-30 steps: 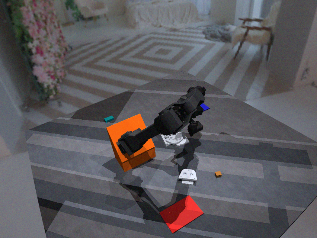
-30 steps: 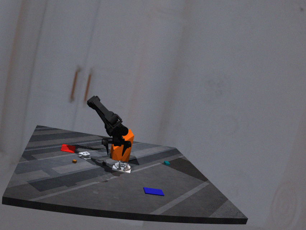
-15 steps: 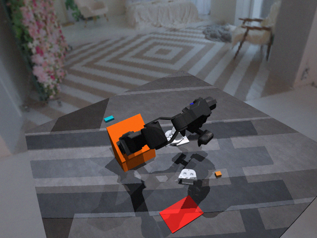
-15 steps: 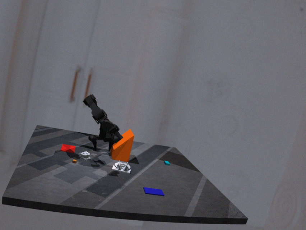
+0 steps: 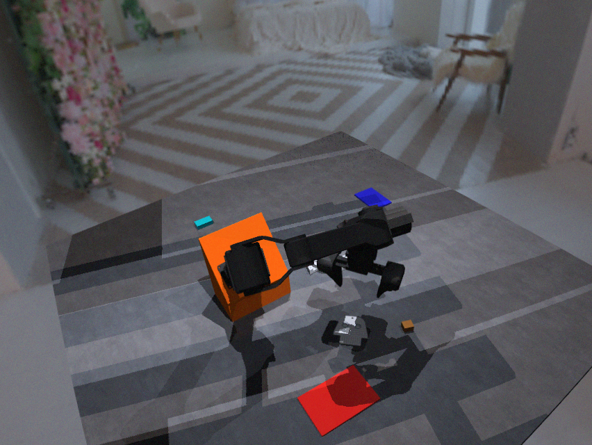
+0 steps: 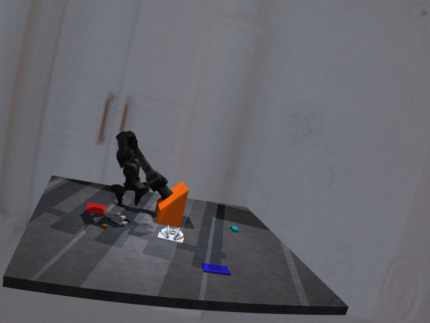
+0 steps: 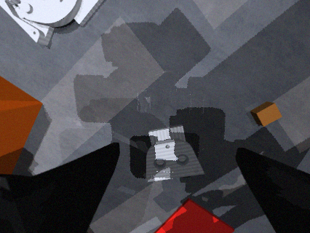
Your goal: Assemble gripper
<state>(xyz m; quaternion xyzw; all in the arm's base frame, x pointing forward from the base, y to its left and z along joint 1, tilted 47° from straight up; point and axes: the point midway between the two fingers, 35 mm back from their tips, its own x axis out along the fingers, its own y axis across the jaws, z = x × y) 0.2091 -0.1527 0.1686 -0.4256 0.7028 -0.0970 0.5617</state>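
Note:
The housing plate lies on the table in shadow, with two round holes visible in the wrist view. My gripper is open and empty above the plate, which shows between its fingertips in the wrist view. The white gripper base stands beside the large orange block. The two jaws stand on it in the exterior view; whether their teeth mesh cannot be told. The arm hides most of the base in the top view, and the wrist view cuts it off.
The large orange block stands near the arm. A small orange cube and a red sheet lie near the plate. A blue sheet and a cyan block lie farther off.

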